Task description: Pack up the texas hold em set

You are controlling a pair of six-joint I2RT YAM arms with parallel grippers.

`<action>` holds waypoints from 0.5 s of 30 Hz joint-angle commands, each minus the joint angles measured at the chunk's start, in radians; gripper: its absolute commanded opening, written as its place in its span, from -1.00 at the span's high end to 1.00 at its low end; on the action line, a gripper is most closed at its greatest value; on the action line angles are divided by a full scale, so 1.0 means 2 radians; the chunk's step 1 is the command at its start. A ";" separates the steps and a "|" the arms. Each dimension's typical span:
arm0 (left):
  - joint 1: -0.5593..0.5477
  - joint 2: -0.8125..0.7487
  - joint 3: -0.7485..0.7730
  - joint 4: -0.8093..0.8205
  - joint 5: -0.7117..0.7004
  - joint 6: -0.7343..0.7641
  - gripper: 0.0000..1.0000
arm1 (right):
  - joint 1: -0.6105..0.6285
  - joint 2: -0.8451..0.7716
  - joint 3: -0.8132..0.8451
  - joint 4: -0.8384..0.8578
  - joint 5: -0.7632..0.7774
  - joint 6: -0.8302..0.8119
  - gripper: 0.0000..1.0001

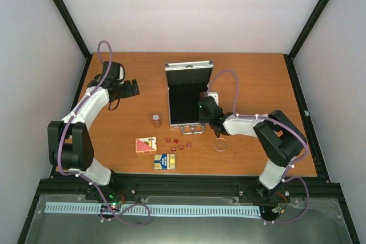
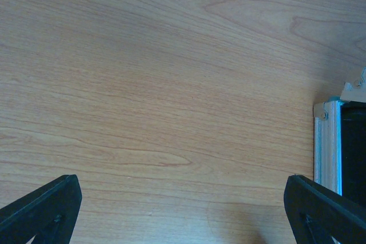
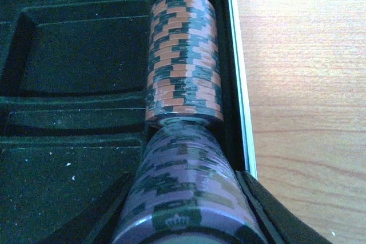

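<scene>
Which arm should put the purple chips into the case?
The right one. The right gripper is shut on the purple chip stack, low in the case and lined up with the orange stack lying there. The left gripper hangs open over bare table, left of the case, holding nothing.

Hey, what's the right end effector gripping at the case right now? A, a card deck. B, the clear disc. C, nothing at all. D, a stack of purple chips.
D: in the right wrist view the right end effector is closed on a purple chip stack, end to end with the orange chip stack lying in the case.
</scene>
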 commanded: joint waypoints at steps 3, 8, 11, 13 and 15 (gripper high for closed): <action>-0.002 0.002 0.016 -0.001 0.002 0.004 -0.99 | 0.010 0.018 0.010 -0.004 0.034 0.033 0.14; -0.002 -0.002 0.017 -0.002 0.000 0.005 -1.00 | 0.013 -0.017 0.019 -0.070 0.024 0.034 -0.40; -0.002 -0.006 0.016 0.000 0.000 0.004 -1.00 | 0.013 -0.041 0.034 -0.117 0.012 0.022 -0.51; -0.002 -0.007 0.015 0.003 0.001 0.002 -0.99 | 0.013 -0.055 0.043 -0.137 0.009 0.014 -0.53; -0.002 -0.009 0.015 0.004 0.002 -0.001 -0.99 | 0.013 -0.065 0.057 -0.157 0.011 0.005 -0.59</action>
